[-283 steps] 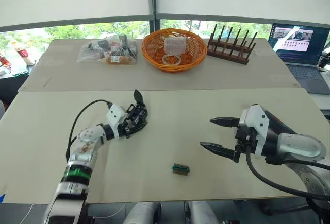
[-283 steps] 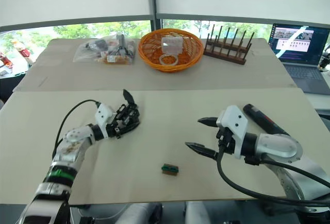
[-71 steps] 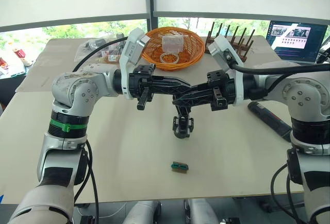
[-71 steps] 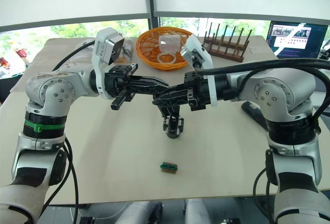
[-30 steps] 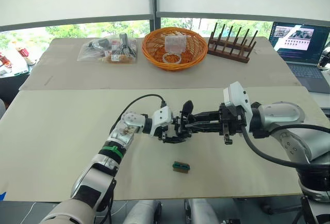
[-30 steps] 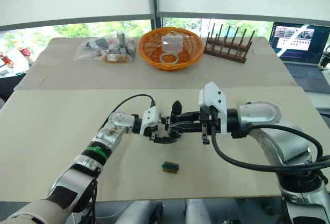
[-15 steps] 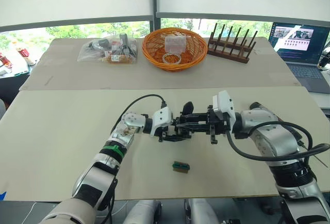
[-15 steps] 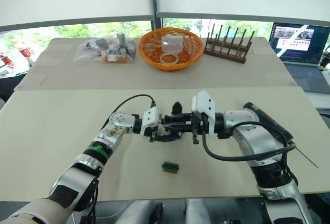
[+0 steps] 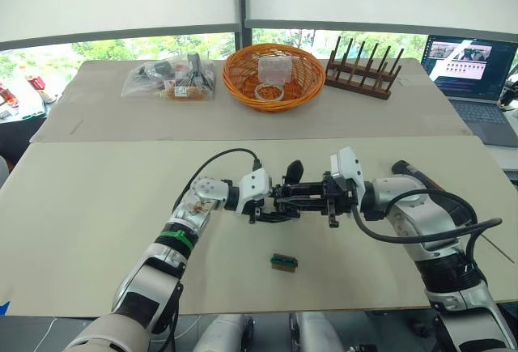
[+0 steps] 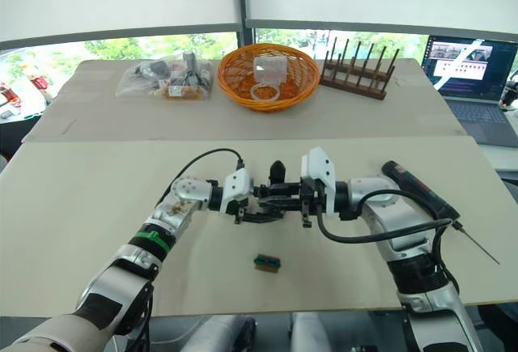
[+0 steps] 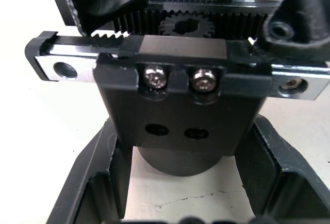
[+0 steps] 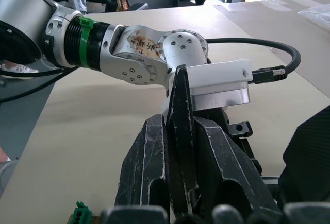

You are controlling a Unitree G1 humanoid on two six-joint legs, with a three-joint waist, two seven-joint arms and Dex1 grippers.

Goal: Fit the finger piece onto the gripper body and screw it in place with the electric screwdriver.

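The pale tabletop (image 9: 97,206) carries everything, and both arms meet low over its middle. On its far part stand an orange basket (image 9: 273,77), a wooden peg rack (image 9: 364,73) to the basket's right, a clear bag of small parts (image 9: 170,78) to its left, and a laptop (image 9: 477,85) at the far right edge.

The left end effector (image 9: 271,203) reaches in from the left, its black fingers (image 11: 98,183) closed around the round base of the gripper body (image 11: 180,126), which stands at the centre of the tabletop with its pointed finger sticking up. The left wrist view shows that body's toothed rack, a gear and two screw heads just above the grip.

The right end effector (image 9: 298,198) comes in from the right, tip to tip with the left one; its fingers (image 12: 149,167) are clamped on the finger piece (image 12: 180,147), a thin black wedge held edge-on between them, right against the gripper body.

The electric screwdriver (image 10: 421,192) lies on the tabletop to the right, beyond the right arm, its thin metal bit pointing near and right.

A small green-and-brown block (image 9: 283,263) lies nearer, just in front of the two end effectors.
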